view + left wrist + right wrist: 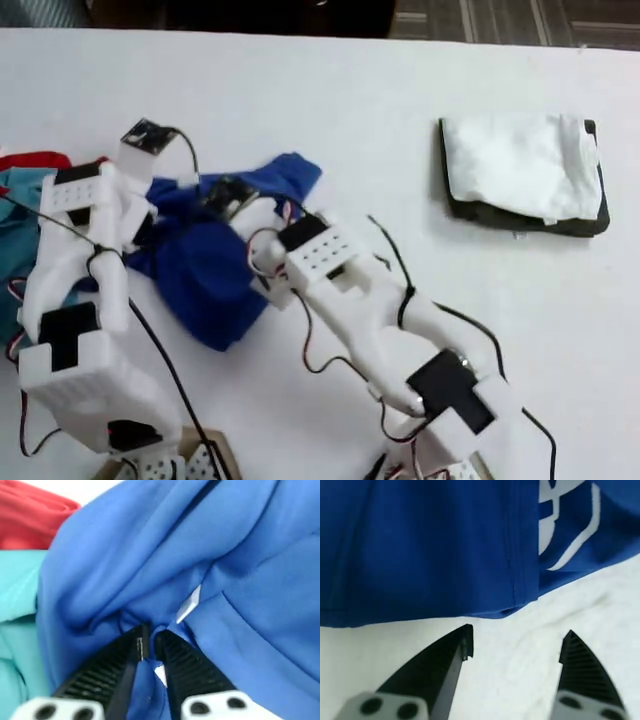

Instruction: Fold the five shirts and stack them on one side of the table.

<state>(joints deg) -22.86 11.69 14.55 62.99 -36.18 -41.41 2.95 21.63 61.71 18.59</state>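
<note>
A crumpled blue shirt (205, 265) lies left of the table's middle, between my two arms. My left gripper (150, 642) is shut on a bunched fold of the blue shirt (150, 565), with a small white tag beside the fingers. My right gripper (517, 637) stands open just above the white table (520, 680), close to the hem of the blue shirt (430, 555), with nothing between its fingers. A white shirt (520, 160) lies folded on a folded black shirt (530, 222) at the right. A red shirt (30, 520) and a teal shirt (17, 585) lie beside the blue one.
The red shirt (35, 160) and the teal shirt (15, 215) are heaped at the table's left edge, partly behind the left arm (85, 260). The right arm (370, 310) and its cables stretch across the front middle. Bare table (330, 100) runs along the back.
</note>
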